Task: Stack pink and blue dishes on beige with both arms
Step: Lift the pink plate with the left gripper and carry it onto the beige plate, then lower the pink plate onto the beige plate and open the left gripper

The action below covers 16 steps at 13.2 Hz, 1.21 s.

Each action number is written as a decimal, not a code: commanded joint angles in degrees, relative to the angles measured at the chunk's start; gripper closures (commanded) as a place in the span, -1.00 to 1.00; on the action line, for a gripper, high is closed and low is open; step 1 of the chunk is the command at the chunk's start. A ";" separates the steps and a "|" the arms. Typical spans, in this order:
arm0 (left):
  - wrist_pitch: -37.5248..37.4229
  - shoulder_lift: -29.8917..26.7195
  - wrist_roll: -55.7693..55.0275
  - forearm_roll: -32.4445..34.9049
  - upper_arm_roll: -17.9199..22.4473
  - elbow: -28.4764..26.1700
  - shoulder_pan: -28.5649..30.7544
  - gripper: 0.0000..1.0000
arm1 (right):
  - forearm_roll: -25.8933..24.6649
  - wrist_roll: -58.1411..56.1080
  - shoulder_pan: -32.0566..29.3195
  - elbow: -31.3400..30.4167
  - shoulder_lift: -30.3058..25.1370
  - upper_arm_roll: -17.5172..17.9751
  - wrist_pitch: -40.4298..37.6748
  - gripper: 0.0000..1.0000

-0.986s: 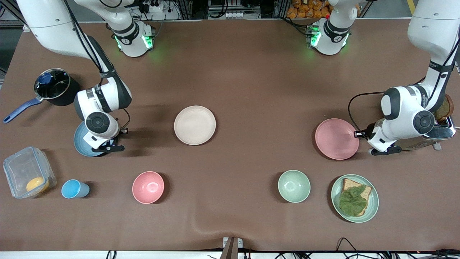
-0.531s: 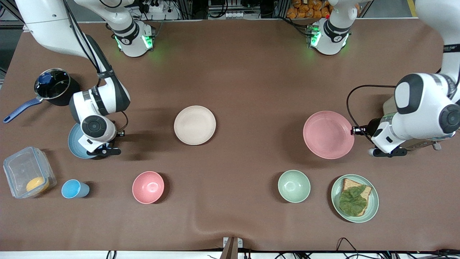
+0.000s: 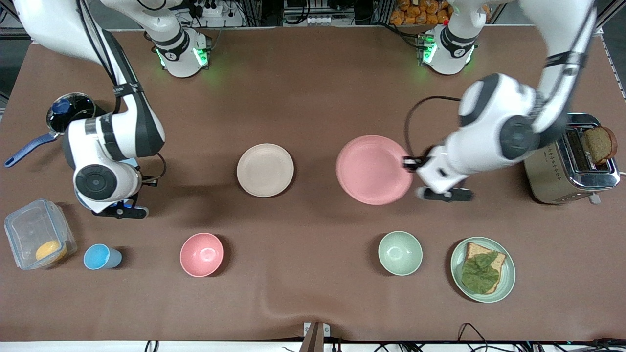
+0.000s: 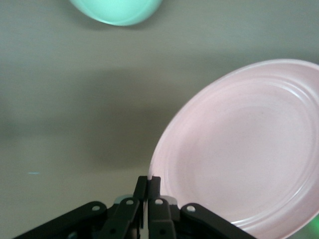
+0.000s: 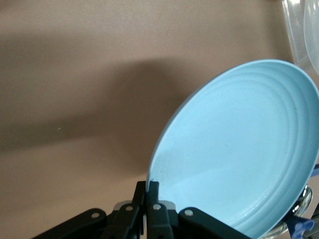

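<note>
a: why is the left tool (image 4: 148, 186) pinching the pink plate (image 3: 374, 169) by its rim?

b: to carry it flat, over the desk (image 3: 313, 98), toward the beige plate (image 3: 265, 170).

a: and the right tool (image 5: 147, 191)?

b: clamping the blue plate's (image 5: 239, 149) rim, aloft near the pot (image 3: 73, 115).

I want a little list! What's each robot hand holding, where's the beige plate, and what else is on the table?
left gripper: shut on the pink plate rim, plate lifted over the table
right gripper: shut on the blue plate rim, plate lifted
beige plate: flat on the table, nothing on it
stacking: not yet done
toaster: toward the left arm's end, bread in it
green plate: holds toast and a leaf
also: pink bowl, green bowl, blue cup
</note>
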 commanded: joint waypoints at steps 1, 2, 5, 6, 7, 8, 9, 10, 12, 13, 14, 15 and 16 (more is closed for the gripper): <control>5.54 7.74 -10.68 -0.68 0.37 6.23 -8.35 1.00 | 2.42 -2.51 -0.78 4.91 -0.52 -0.24 -4.35 1.00; 7.92 10.90 -15.60 -0.42 0.63 8.25 -11.68 1.00 | 2.51 -2.52 -0.78 6.58 -0.52 -0.15 -5.67 1.00; 16.27 16.28 -22.23 -0.24 3.96 9.76 -20.83 1.00 | 5.22 -2.17 -0.70 6.94 -0.44 -0.24 -5.86 1.00; 16.90 17.60 -22.41 -0.24 5.80 10.98 -23.73 1.00 | 5.85 -1.90 -0.70 6.94 -0.44 -0.24 -5.86 1.00; 17.17 18.74 -23.29 -0.24 8.08 11.52 -26.71 1.00 | 6.03 -1.73 -0.61 6.94 -0.44 -0.24 -5.86 1.00; 17.86 19.19 -24.17 -0.33 10.62 11.52 -29.44 1.00 | 6.20 -1.47 -0.43 6.94 -0.35 -0.24 -5.77 1.00; 18.57 19.89 -24.61 -0.51 11.69 11.52 -30.86 1.00 | 6.20 -1.38 -0.26 6.86 -0.35 -0.15 -5.86 1.00; 20.49 20.51 -25.05 -0.59 11.88 11.52 -31.75 1.00 | 6.20 -1.29 -0.17 6.94 -0.35 -0.15 -5.86 1.00; 24.01 22.70 -27.24 -0.59 11.88 11.52 -32.80 1.00 | 7.42 0.02 0.09 6.86 -0.44 -0.06 -5.94 1.00; 25.50 23.58 -27.34 -0.59 11.88 11.52 -33.51 1.00 | 8.04 0.38 0.09 6.86 -0.44 0.03 -6.21 1.00; 26.47 24.20 -27.43 -0.51 11.97 11.52 -34.12 1.00 | 8.14 0.47 0.27 6.77 -0.44 0.03 -6.38 1.00; 27.18 24.55 -28.04 -0.59 11.97 11.61 -34.30 1.00 | 8.22 0.47 0.18 6.77 -0.44 0.03 -6.38 1.00; 27.27 24.73 -28.48 -0.59 11.97 11.87 -34.56 1.00 | 8.22 0.47 0.18 6.77 -0.44 0.03 -6.38 1.00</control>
